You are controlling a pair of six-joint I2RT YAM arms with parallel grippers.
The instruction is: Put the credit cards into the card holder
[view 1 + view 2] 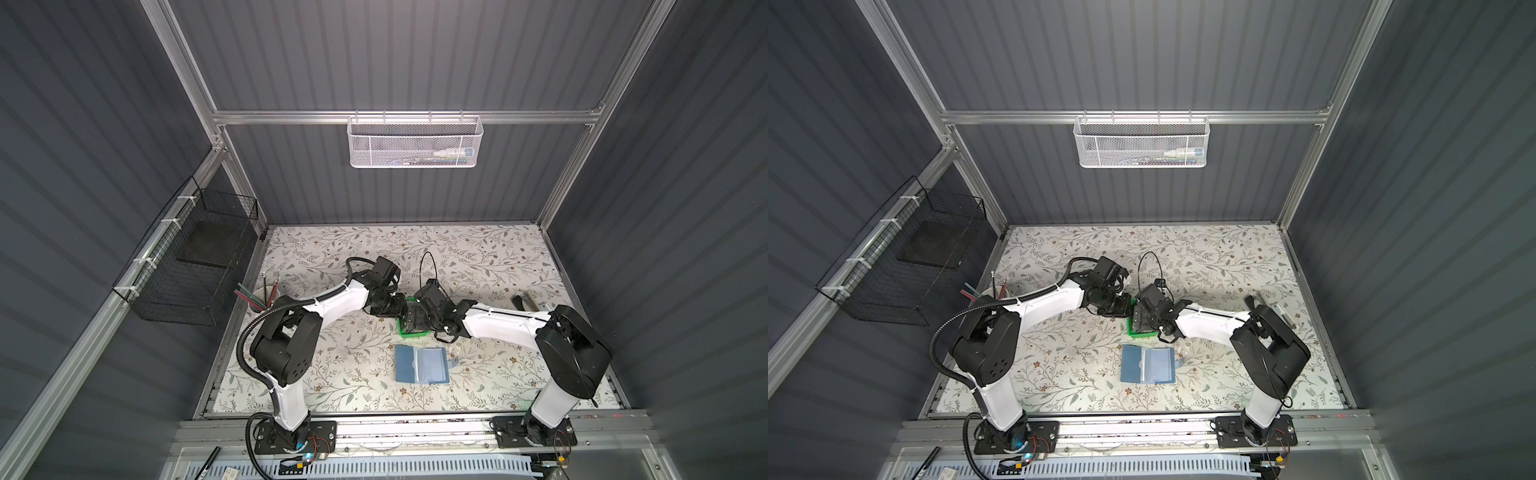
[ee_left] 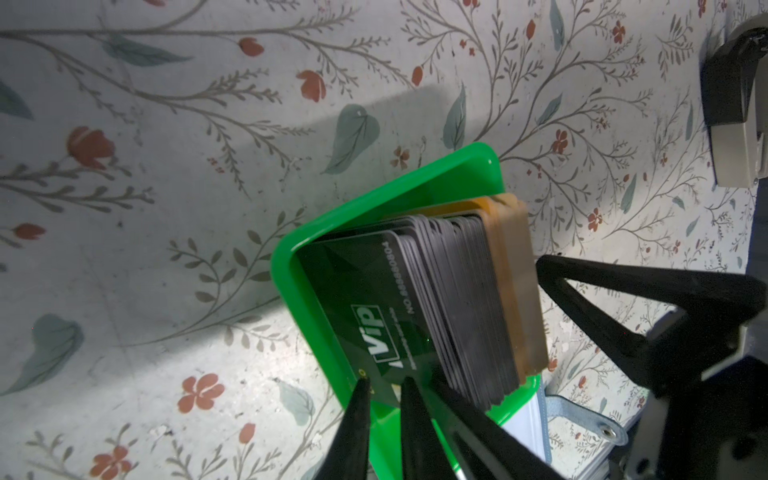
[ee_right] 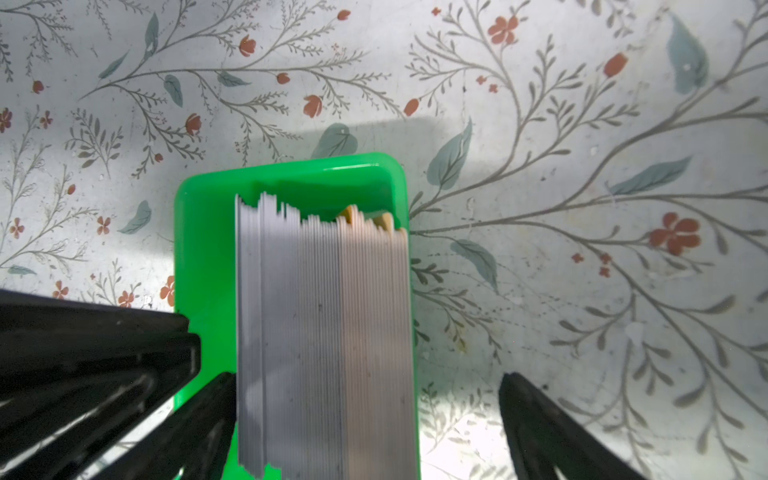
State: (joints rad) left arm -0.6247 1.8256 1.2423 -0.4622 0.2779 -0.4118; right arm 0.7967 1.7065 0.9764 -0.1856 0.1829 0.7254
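I see the credit cards [image 3: 324,332] standing on edge in a thick pack inside the green tray [image 3: 203,249]. In a top view the tray [image 1: 402,329] is near the middle of the flowery table [image 1: 478,257], and both arms meet over it.

My left gripper [image 2: 386,380] has its two fingers close together, with only a thin gap. The tips are at the low end of the dark card [image 2: 353,299], the front one that says VIP in white. I cannot tell if that card is pinched or only touched (the tips hide the edge). Behind it come grey cards, and then the tan cards [image 2: 515,282] at the back of the pack.

My right gripper [image 3: 368,374] is spread wide. One finger [image 3: 216,399] is just beside the pack on the left of the frame. The other finger [image 3: 528,415] is well off to the right, over bare table. It holds nothing.

The card holder [image 1: 422,363] lies open and flat, just below the tray in both top views [image 1: 1147,364]. It is blue, with clear pockets facing up. Its snap tab [image 2: 598,428] shows at the lower right of the left wrist view.
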